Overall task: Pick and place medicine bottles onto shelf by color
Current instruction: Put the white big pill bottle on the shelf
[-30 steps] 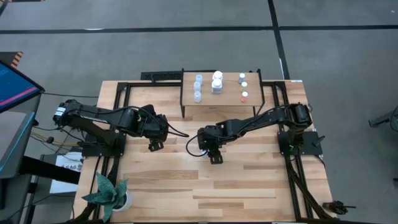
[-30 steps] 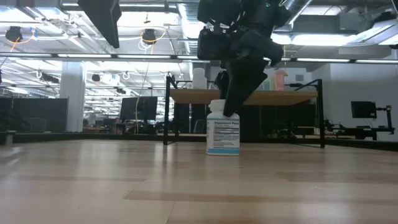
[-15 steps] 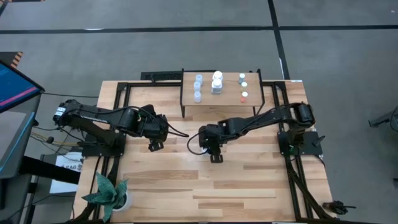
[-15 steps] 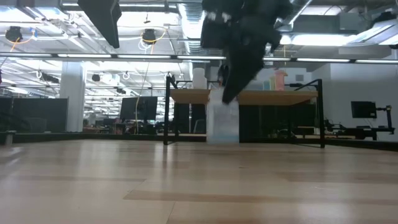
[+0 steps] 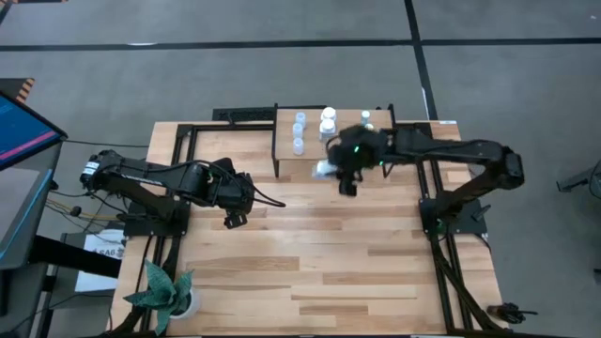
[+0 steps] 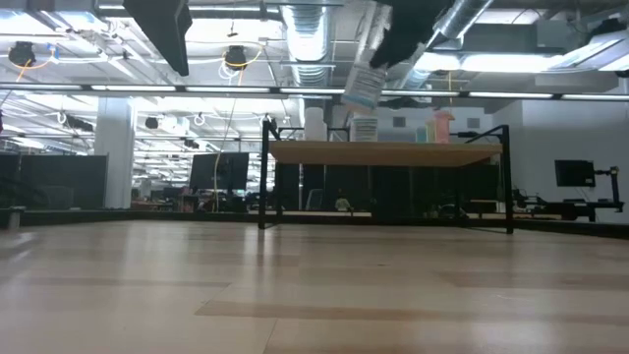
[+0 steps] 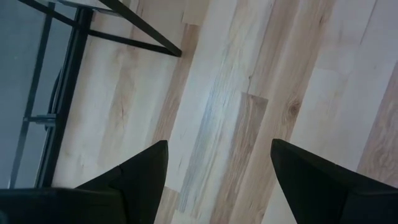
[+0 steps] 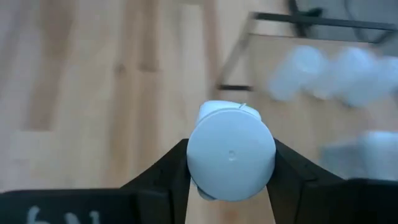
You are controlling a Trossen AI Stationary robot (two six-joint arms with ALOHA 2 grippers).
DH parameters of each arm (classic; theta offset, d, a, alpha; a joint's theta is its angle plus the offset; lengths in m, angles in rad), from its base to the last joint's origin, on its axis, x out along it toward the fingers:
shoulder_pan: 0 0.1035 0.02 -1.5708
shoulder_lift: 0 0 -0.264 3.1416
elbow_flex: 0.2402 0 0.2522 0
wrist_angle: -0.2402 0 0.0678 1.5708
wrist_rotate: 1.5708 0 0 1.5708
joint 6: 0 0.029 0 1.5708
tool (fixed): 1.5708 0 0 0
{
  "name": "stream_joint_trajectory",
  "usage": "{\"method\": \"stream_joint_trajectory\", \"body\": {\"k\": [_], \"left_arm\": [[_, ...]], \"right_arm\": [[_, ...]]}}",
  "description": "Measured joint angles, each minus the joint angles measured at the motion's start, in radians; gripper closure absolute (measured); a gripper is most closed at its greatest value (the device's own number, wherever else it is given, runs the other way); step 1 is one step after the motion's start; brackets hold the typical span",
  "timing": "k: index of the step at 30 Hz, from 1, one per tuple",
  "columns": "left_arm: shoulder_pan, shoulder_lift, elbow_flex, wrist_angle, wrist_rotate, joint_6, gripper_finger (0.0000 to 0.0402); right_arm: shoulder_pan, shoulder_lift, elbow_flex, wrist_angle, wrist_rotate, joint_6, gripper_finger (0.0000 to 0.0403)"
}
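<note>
Now | right fingers [image 8: 230,163] clamp white bottle [image 8: 231,152] | shelf [image 8: 323,118] blurred

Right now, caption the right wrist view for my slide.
Right hand shut on white bottle, carried toward shelf.

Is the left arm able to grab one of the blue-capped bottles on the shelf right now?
Probably yes. The left gripper hangs open and empty over bare table, and the blue-capped bottles stand at the shelf's near end. The right gripper, holding a white bottle, is close by.
</note>
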Motion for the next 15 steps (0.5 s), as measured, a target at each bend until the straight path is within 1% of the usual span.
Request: {"method": "stream_joint_trajectory", "body": {"k": [5, 9, 11, 15], "left_arm": [[0.0, 0.0, 0.0, 0.002, 0.0, 0.0, 0.0129], [0.0, 0.0, 0.0, 0.017, 0.0, 0.0, 0.0129], [0.0, 0.0, 0.0, 0.019, 0.0, 0.0, 0.0129], [0.0, 0.0, 0.0, 0.018, 0.006, 0.0, 0.0129]], "right_arm": [[-0.098, -0.012, 0.0, -0.048, 0.014, -0.121, 0.023], [-0.165, 0.027, -0.001, -0.045, 0.014, -0.192, 0.0231], [-0.191, 0.044, 0.009, -0.051, 0.014, -0.215, 0.0231], [-0.232, 0.071, 0.069, -0.092, 0.014, -0.218, 0.0225]]}}
